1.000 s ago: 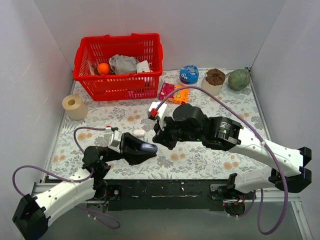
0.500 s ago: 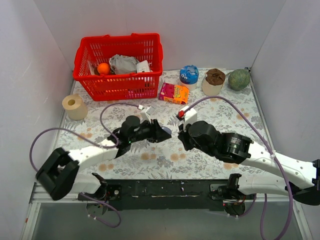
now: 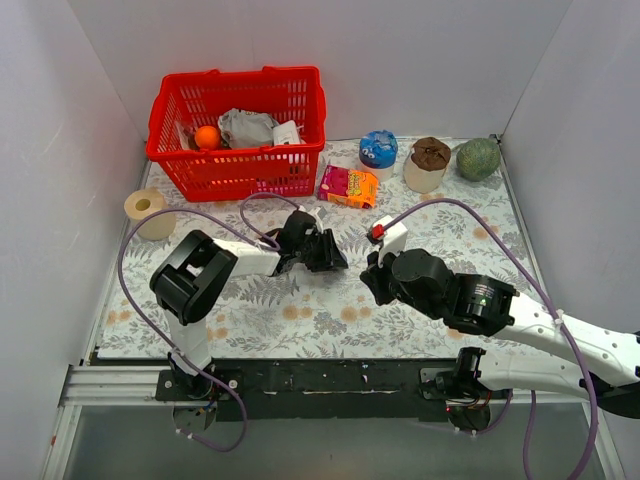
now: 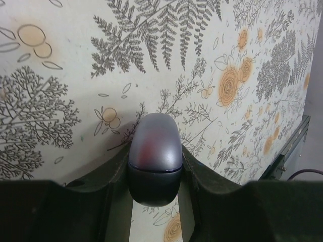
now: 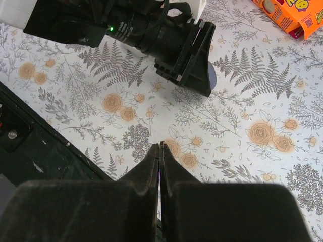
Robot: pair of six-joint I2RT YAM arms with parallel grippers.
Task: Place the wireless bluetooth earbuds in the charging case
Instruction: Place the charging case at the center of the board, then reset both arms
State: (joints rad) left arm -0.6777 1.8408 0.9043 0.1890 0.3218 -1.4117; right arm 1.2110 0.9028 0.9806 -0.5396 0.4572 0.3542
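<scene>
Charging case (image 4: 154,143) sits clamped in left pincer (image 4: 154,174), facing clenched right pincer (image 5: 160,151); snack box (image 3: 348,186) lies beyond.

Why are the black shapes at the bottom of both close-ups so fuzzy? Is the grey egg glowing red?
Left wrist view: the left hand is too near the lens, so it blurs; the charging case it grips shows a dull reddish sheen, likely reflected; the tablecloth is sharp. Right wrist view: the right hand blurs likewise. Top view: even light, faint shadows.
</scene>
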